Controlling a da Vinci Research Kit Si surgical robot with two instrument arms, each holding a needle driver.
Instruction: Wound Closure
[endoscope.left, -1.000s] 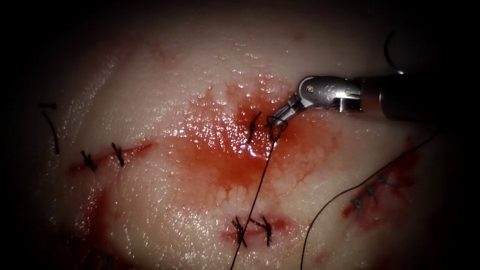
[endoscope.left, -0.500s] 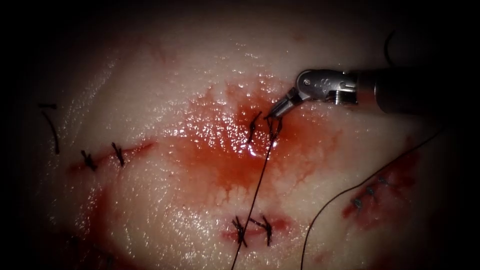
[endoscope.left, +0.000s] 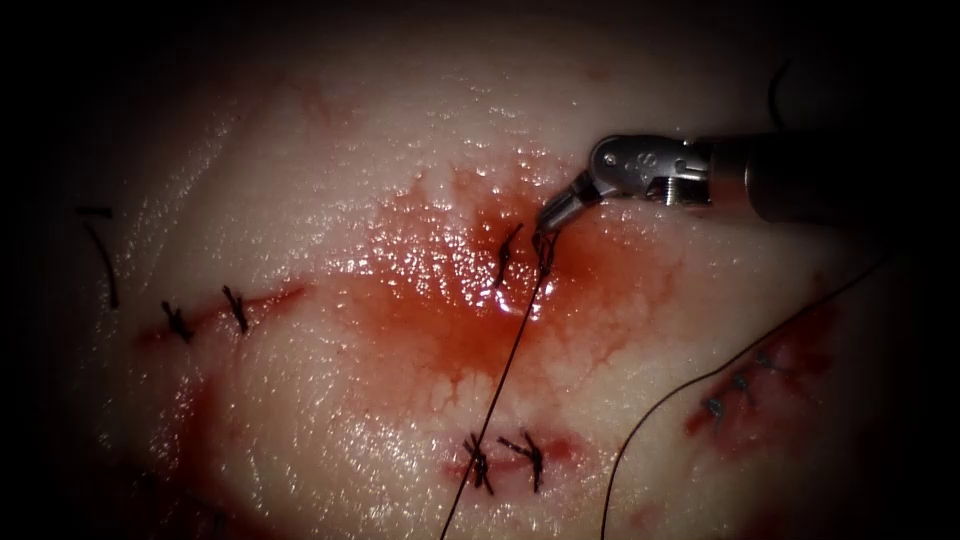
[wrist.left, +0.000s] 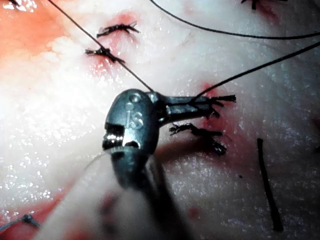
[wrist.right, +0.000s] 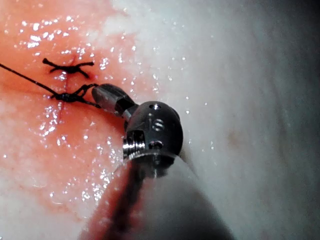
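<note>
Clamped shut on the thin black thread: the grey left needle driver, beside older stitches. Drawn taut from the tissue's near edge up to a dark knot on the red, wet cut mid-tissue. Pinched closed on thread at that knot: the silver right needle driver. No needle in either. Probable risk: pulling too hard, tearing the pale pork tissue or snapping thread.

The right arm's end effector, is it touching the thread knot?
Touching. In the right wrist view the right end effector is closed on the thread at the knot; the endoscope view shows its tip meeting the thread.
</note>
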